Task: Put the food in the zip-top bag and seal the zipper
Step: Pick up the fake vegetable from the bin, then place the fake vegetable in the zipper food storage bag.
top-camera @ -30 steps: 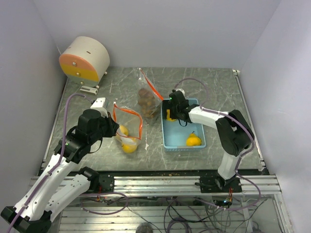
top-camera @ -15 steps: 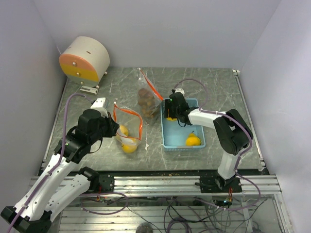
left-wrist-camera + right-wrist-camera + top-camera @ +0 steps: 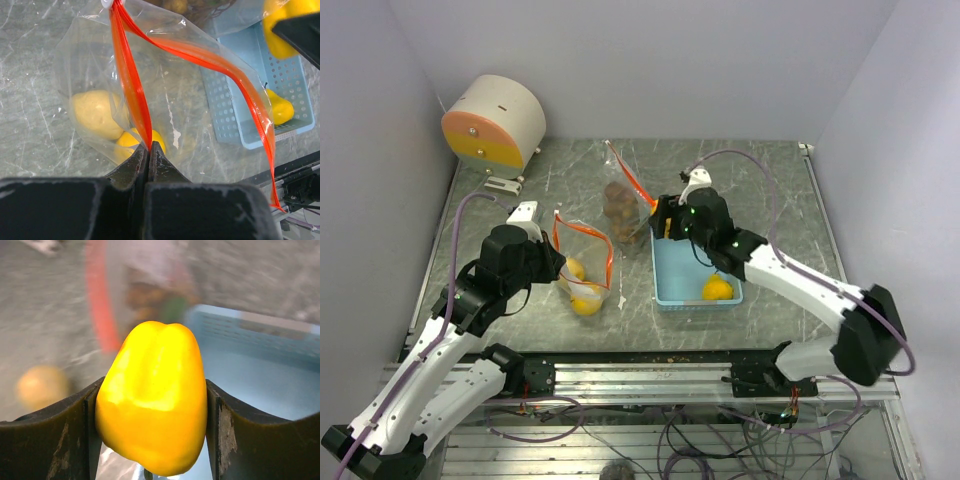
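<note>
- right gripper (image 3: 150,450) part-closed around a yellow bell pepper (image 3: 152,390), held at the light blue tray (image 3: 260,370) corner;
- left gripper (image 3: 150,152) pinched tight on the red zipper strip (image 3: 131,85) of the zip-top bag (image 3: 200,100); two yellow fruits (image 3: 95,114) inside it

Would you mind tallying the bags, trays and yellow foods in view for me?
Bags: 2
Tray: 1
Yellow foods: 4
Total: 7
</note>
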`<act>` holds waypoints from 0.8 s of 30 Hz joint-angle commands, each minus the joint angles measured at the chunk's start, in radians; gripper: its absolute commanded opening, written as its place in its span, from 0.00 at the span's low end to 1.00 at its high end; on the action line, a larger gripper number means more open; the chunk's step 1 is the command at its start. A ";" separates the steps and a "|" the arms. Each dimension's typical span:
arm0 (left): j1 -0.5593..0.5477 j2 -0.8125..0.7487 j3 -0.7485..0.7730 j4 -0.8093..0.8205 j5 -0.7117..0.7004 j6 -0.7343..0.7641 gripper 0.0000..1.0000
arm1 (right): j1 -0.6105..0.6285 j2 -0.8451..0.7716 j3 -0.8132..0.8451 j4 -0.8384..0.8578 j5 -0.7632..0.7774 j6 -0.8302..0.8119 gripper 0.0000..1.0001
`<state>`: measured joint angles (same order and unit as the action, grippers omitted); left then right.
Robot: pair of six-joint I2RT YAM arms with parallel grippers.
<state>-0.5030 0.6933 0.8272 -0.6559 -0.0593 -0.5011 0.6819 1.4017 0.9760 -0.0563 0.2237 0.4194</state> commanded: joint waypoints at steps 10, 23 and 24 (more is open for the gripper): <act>-0.003 -0.025 -0.019 0.025 0.023 -0.004 0.07 | 0.259 -0.121 0.084 0.293 -0.503 0.009 0.42; -0.002 -0.034 0.005 0.010 0.030 0.011 0.07 | 0.326 0.108 0.255 0.188 -0.431 -0.016 0.52; -0.002 -0.037 0.008 0.005 0.026 0.012 0.07 | 0.328 0.111 0.255 0.176 -0.407 -0.020 0.56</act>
<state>-0.5030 0.6758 0.8124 -0.6552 -0.0547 -0.5018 0.9947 1.4994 1.1828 0.1848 -0.2642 0.4290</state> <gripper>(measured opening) 0.075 0.659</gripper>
